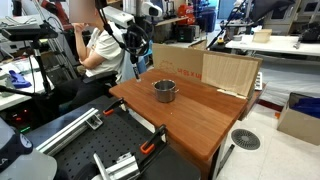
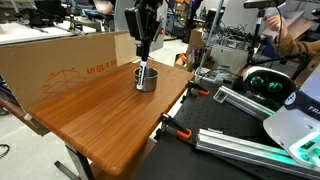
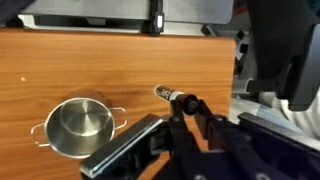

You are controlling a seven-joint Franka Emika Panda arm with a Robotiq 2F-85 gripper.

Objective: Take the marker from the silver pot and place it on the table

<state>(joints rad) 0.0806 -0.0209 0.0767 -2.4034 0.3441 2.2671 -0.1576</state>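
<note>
My gripper [image 3: 190, 105] is shut on the marker [image 3: 165, 95], a short dark stick with a white band, and its end sticks out past the fingertips. In an exterior view the gripper [image 2: 143, 45] holds the marker [image 2: 144, 68] upright in front of the silver pot [image 2: 146, 80]. The pot [image 3: 80, 125] looks empty in the wrist view and stands on the reddish-brown table [image 3: 100, 60]. In an exterior view the gripper [image 1: 135, 55] hangs up and to the left of the pot [image 1: 164, 91] on the table [image 1: 200, 115].
A cardboard wall [image 1: 230, 72] [image 2: 60, 60] stands along one table edge. A black railed platform [image 1: 100, 150] [image 2: 240, 140] adjoins the table. A round floor grille [image 1: 245, 139] sits on the floor. A seated person [image 1: 100, 45] is behind the arm.
</note>
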